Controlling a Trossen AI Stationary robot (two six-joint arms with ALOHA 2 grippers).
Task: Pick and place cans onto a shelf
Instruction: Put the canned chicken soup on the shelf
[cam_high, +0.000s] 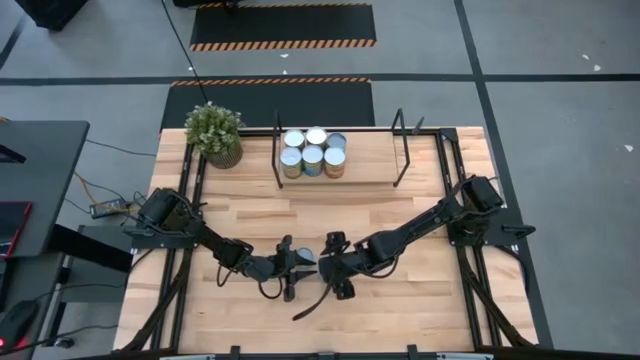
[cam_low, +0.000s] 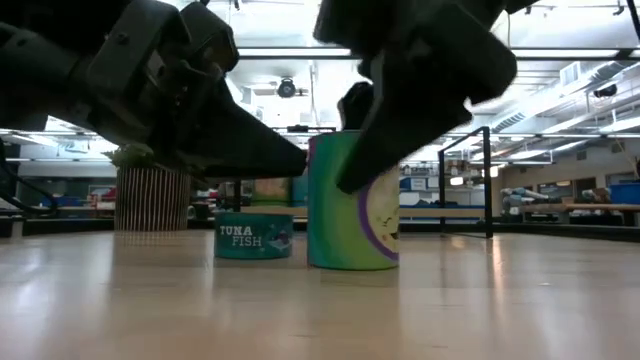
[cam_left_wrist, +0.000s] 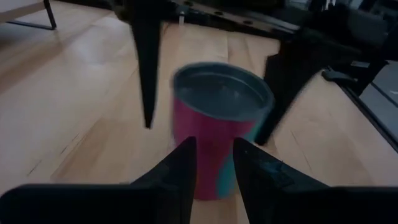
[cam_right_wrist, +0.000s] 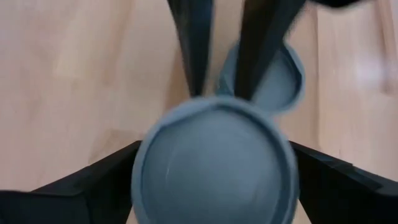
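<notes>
A tall can (cam_low: 352, 205) with a teal, purple and pink label and a silver top (cam_left_wrist: 221, 93) stands upright on the table's middle. A flat teal tuna can (cam_low: 254, 238) stands beside it, also in the right wrist view (cam_right_wrist: 283, 81). My right gripper (cam_right_wrist: 216, 149) is open, with one finger on either side of the tall can; it also shows in the high view (cam_high: 328, 265). My left gripper (cam_left_wrist: 213, 149) points level at the can's side with only a narrow gap between its fingers; it also shows in the high view (cam_high: 300, 265). Several cans (cam_high: 313, 155) stand on the shelf (cam_high: 370, 170). My right gripper's fingers stand on either side of the tall can's upper wall, slanting down from the table's right. One finger (cam_left_wrist: 280, 99) lies close against the wall, the other (cam_left_wrist: 147, 74) stands apart. I cannot tell whether either touches. The can stands on the table.
A potted plant (cam_high: 215, 133) stands at the far left, beside the shelf's left black bracket (cam_high: 277, 150). Bare wood lies between the shelf and the grippers. The two grippers face each other closely over the table's middle.
</notes>
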